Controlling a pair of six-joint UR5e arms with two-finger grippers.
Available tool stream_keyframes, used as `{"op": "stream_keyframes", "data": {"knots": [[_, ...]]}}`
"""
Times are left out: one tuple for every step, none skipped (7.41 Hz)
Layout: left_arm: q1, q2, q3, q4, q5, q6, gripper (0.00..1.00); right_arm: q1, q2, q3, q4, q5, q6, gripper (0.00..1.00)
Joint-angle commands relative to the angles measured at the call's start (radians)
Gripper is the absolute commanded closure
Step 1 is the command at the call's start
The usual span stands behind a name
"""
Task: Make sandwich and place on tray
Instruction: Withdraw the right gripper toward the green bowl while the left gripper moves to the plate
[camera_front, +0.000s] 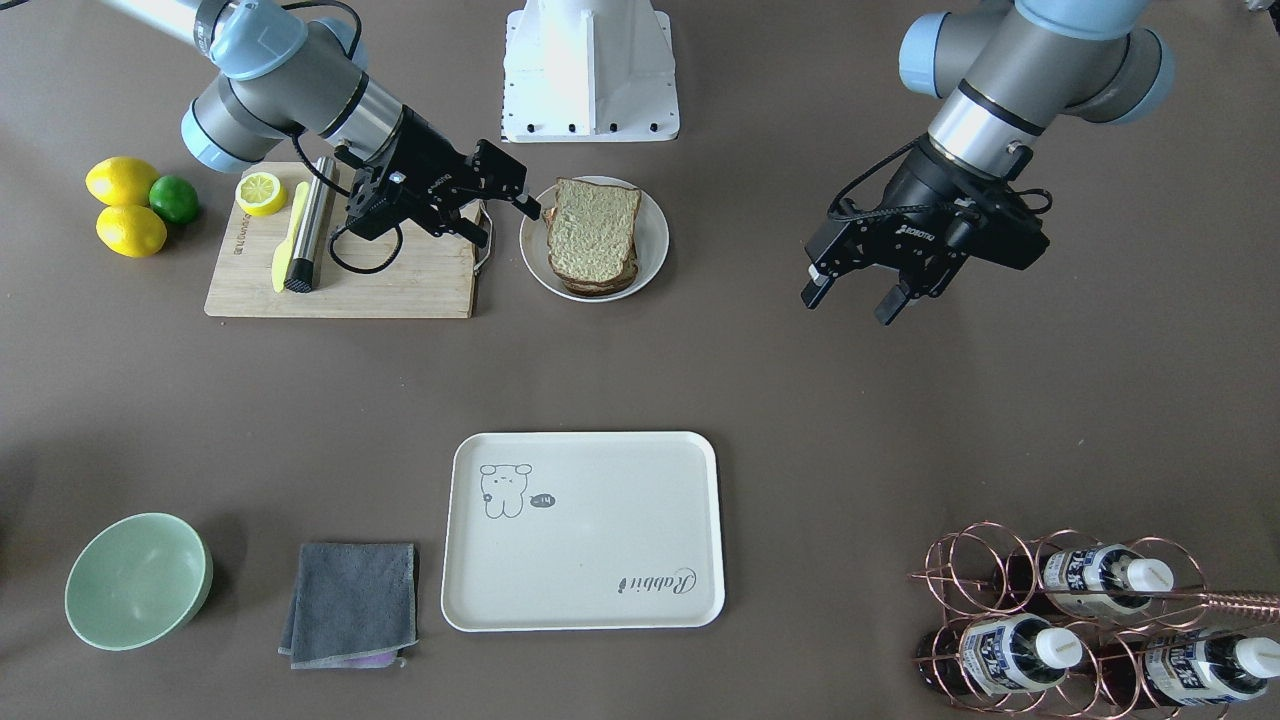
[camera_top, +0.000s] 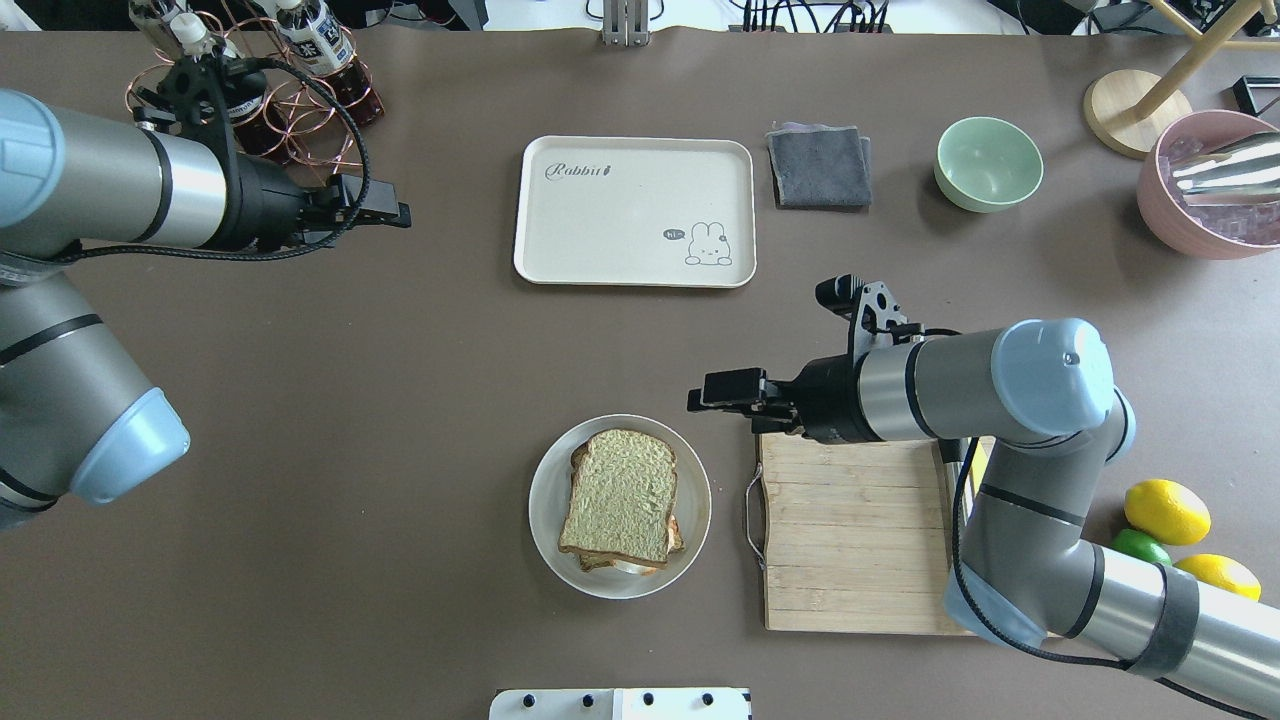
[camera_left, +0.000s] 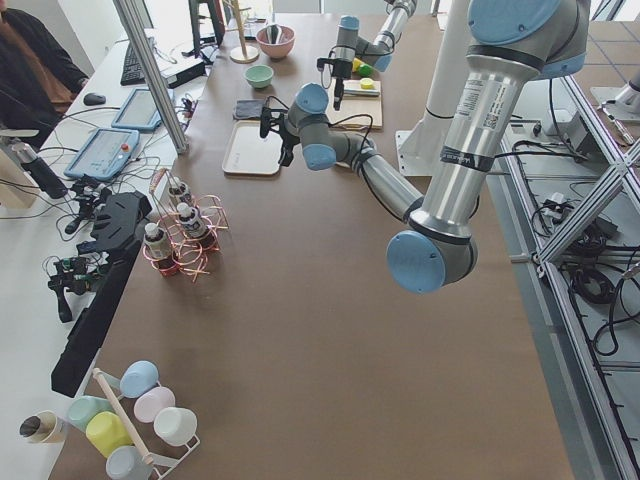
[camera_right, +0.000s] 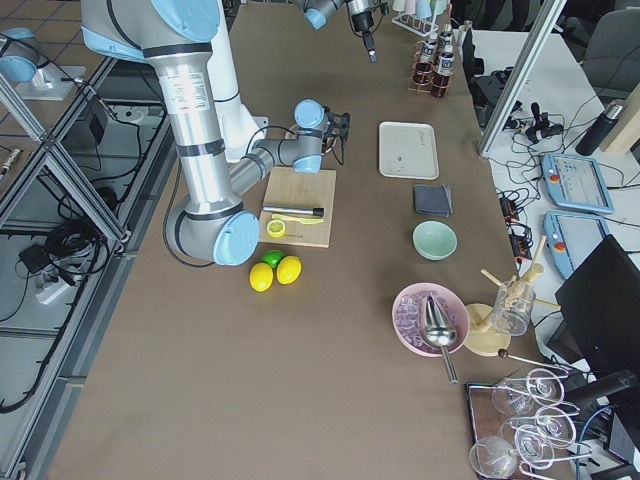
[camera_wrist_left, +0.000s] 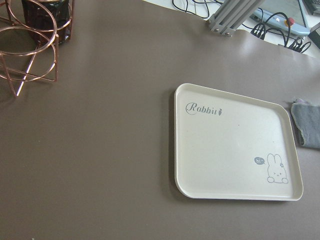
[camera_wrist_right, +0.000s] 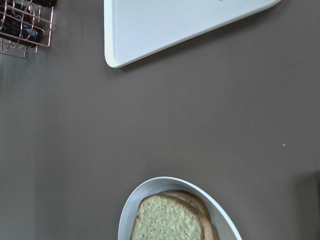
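**Now the sandwich sits stacked on its plate, both grippers empty**

The sandwich (camera_front: 592, 235) lies on a round white plate (camera_front: 655, 252) near the robot's base, roughly in the middle of the table's width. Its top slice of bread faces up and more crust shows beneath. In the overhead view a pale sliver peeks out at the lower edge, but the filling cannot be made out clearly. Judging from this, the building is done and the carrying is left.

Just beside the plate, on the cutting-board side, is the right gripper (camera_front: 503, 224). Its jaws are spread apart with nothing between them, and one fingertip reaches to the plate's rim. It points sideways at the stack, but is moving away from the bread, back over the cutting board.

Across the table from the robot lies the cream tray (camera_front: 600, 530), flat, with nothing on it. It is well apart from the plate, with bare brown tabletop between, so the route looks unobstructed.

The left gripper (camera_front: 850, 303) hangs above the table far to the other side, jaws parted and empty, moving in toward the plate.

Further out are a wooden cutting board (camera_front: 400, 285) carrying a half lemon (camera_front: 260, 192), a folded grey cloth (camera_front: 352, 603), a pale green bowl (camera_front: 135, 580), and a copper wire rack of bottles (camera_front: 1060, 620).
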Motion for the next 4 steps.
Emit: {"op": "stream_keyframes", "data": {"knots": [[0.149,-0.029,-0.005,0.001,0.149,-0.095,0.02,0.179,0.002,0.036,-0.197,0.146,-0.016,0.00],[0.203,-0.030,-0.008,0.001,0.200,-0.127,0.03,0.230,0.002,0.032,-0.261,0.169,-0.094,0.00],[0.250,-0.038,-0.009,0.001,0.250,-0.138,0.08,0.278,0.000,0.027,-0.330,0.201,-0.222,0.00],[0.310,-0.038,-0.006,0.001,0.307,-0.140,0.11,0.316,0.000,0.026,-0.408,0.220,-0.320,0.00]]}}
